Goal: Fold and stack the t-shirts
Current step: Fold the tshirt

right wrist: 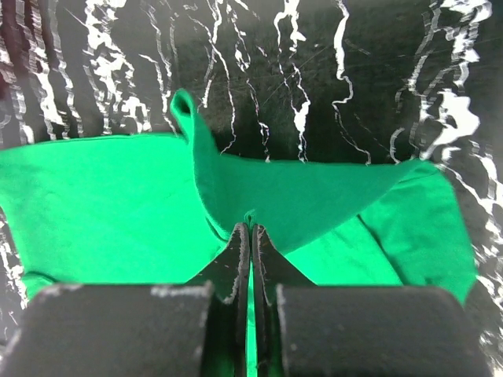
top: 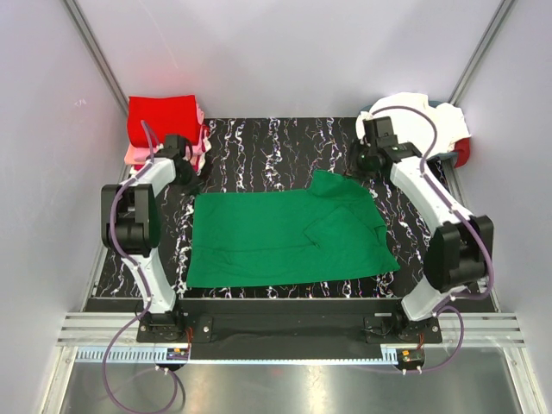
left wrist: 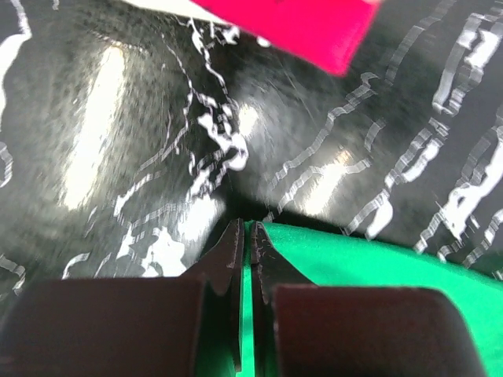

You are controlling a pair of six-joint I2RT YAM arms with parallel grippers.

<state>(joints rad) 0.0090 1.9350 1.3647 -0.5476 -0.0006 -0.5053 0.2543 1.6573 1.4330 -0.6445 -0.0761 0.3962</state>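
Pinching a fold of the green t-shirt (right wrist: 102, 196) in the right hand (right wrist: 250, 228), clenched on cloth near the shirt's far right corner, with the fabric drawn up into a tent toward the tips and a loose loop of hem standing just left of it. Held high, presumably, to peel that edge off the surface (top: 259, 142) before carrying it across. Mirrored on the other side by the left hand (left wrist: 245, 226), closed likewise, tips right at the shirt's far left corner. Cannot tell a true grip from mere contact there, with only a thin green sliver showing in the slit. Set at the 2 far corners, most likely, to bring the far edge toward the near one in 1 even fold. Otherwise spread mostly flat across the middle of the surface, the right sleeve area lapped over the body in creased layers. Beyond the left hand, at the far left corner, a red t-shirt (top: 162, 116) folded on top of pink ones (top: 129, 155), evidently the stack meant to receive the green one. At the far right corner, a rumpled white and cream heap (top: 414, 112), seemingly waiting to be folded. Worth guarding against an uneven lift, with 1 corner raised and the other low.
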